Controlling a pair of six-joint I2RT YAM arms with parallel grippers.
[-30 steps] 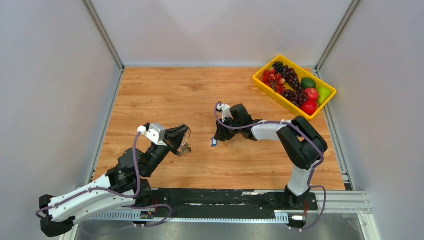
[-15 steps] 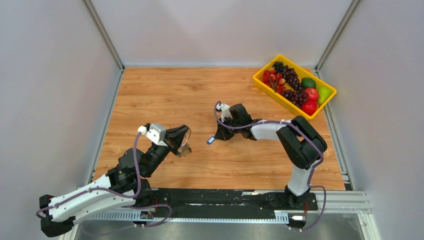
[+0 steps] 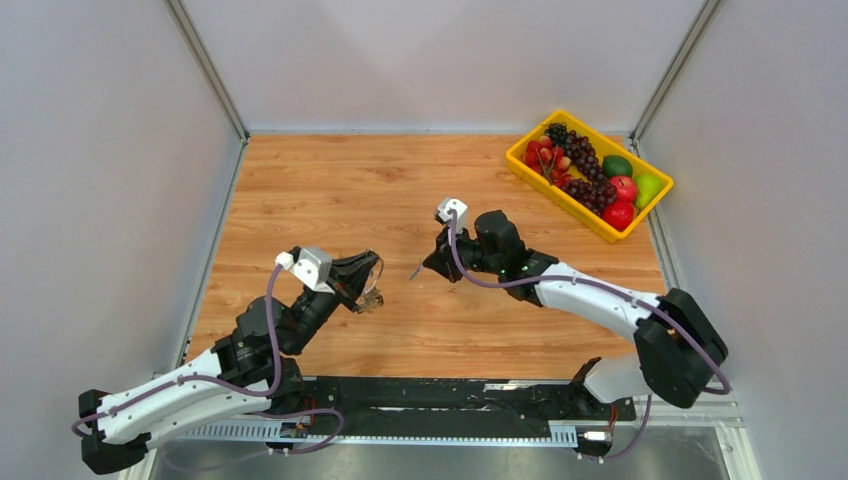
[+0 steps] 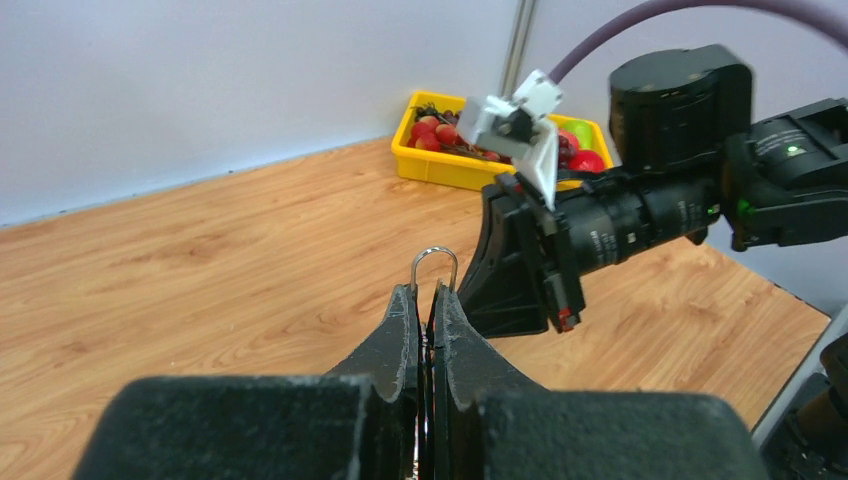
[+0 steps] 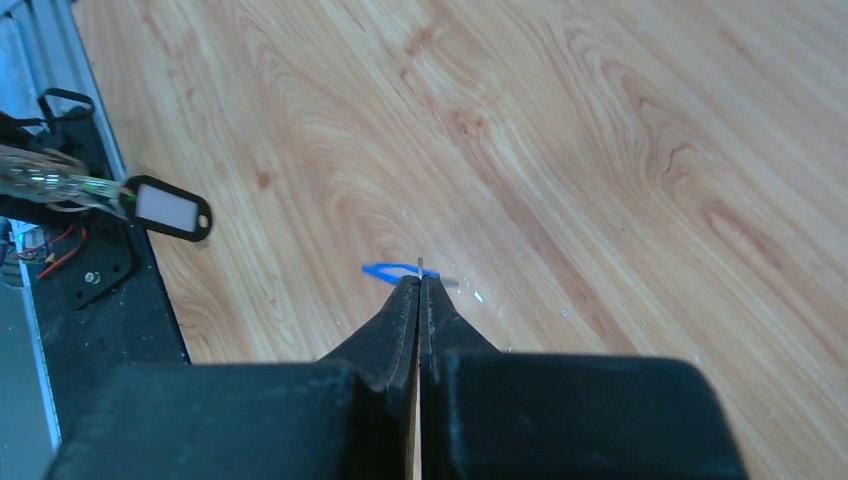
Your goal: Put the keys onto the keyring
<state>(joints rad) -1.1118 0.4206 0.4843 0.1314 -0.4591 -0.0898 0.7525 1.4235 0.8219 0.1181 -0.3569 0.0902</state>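
- Near left: left gripper (image 4: 425, 292), fingers pinched tight on the keyring (image 4: 435, 248). Thin silver wire. Much of the loop stands clear of the tips; the rest is buried in the grip.
- A black tag (image 5: 170, 208) with a pale insert hangs by that gripper, apparently off the ring. Blurred in the right wrist view, so I cannot confirm.
- Mid-table, just right of the ring but apart from it: right gripper (image 5: 419, 285), fingers closed flat on the blue-tagged key (image 5: 372, 270), held above the table (image 3: 330, 190). The key is edge-on. Only a sliver of metal and the blue rim show past the tips.
- Far right: yellow fruit tray (image 4: 440, 168), well clear.

Risks, as I judge them:
- The ring's split is not visible, so the key could meet solid wire and skid off.
- The key is held by very little. Any side push may pivot it or pop it out onto the wood.
- The two sets of fingertips could knock together on approach.
- Pressing on the ring may twist it in the pinch.
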